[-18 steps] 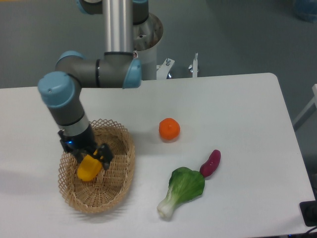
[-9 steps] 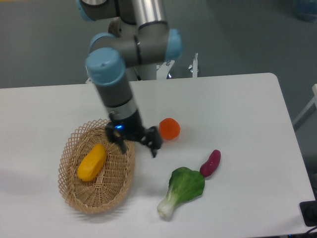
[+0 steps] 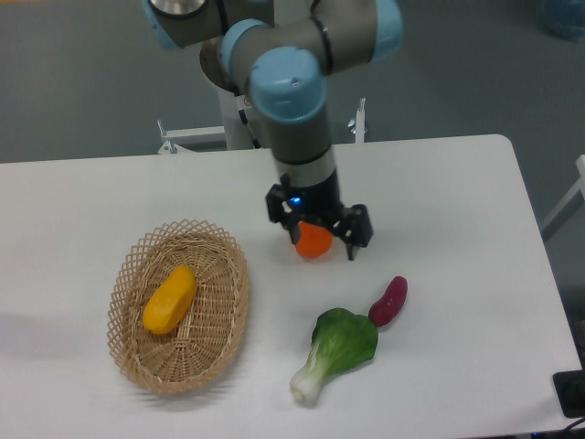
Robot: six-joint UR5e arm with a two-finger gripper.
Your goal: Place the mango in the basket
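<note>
Arm has swung right from the light tan oval wicker basket [image 3: 179, 316] at lower left, black two-finger gripper [image 3: 319, 230] now mid-frame, jaws apart, seemingly empty, over round orange fruit [image 3: 313, 241]; smooth yellow-orange oblong mango [image 3: 169, 299] lies inside basket, task apparently done.

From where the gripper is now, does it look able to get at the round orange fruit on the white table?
Probably yes. The gripper hangs open right over the round orange fruit, a finger on either side, and nothing stands between them. How high it hangs above the white table cannot be told.
</note>
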